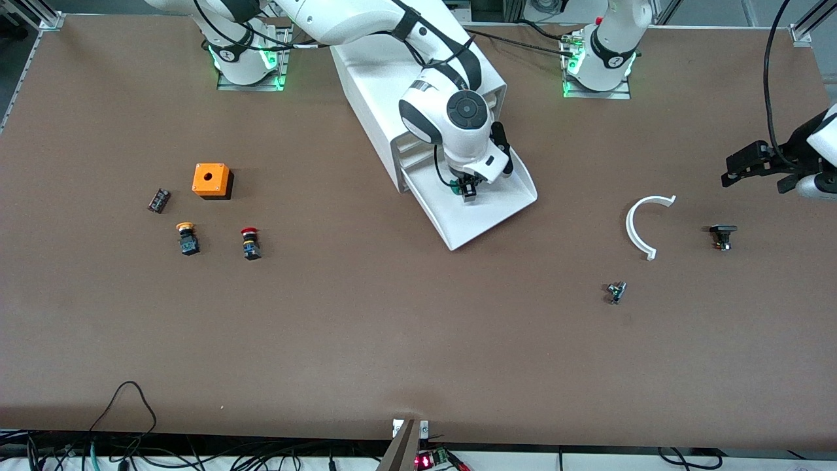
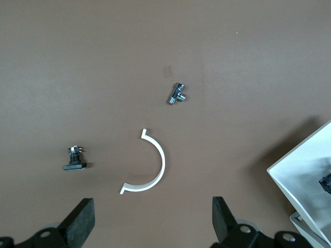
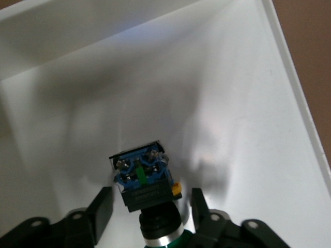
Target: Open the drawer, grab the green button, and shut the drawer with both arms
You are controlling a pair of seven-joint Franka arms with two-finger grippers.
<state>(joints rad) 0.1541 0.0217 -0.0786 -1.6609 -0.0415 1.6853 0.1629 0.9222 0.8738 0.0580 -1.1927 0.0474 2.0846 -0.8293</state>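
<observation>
The bottom drawer (image 1: 487,222) of the white cabinet (image 1: 373,91) stands pulled out. The green-capped button (image 1: 456,189) lies on its side on the drawer floor (image 3: 217,103). In the right wrist view the button (image 3: 145,181) shows its dark body, blue terminals and a green cap. My right gripper (image 1: 467,193) is down in the drawer and straddles the button (image 3: 151,196). Its fingers (image 3: 105,206) stand on either side of the body with a small gap each side. My left gripper (image 1: 732,173) waits open (image 2: 152,204) above the table at the left arm's end.
An orange box (image 1: 211,180), a yellow-capped button (image 1: 187,238), a red-capped button (image 1: 250,243) and a small dark part (image 1: 159,200) lie toward the right arm's end. A white curved piece (image 1: 637,226), a black-capped part (image 1: 722,235) and a small metal fitting (image 1: 615,292) lie under the left gripper's area.
</observation>
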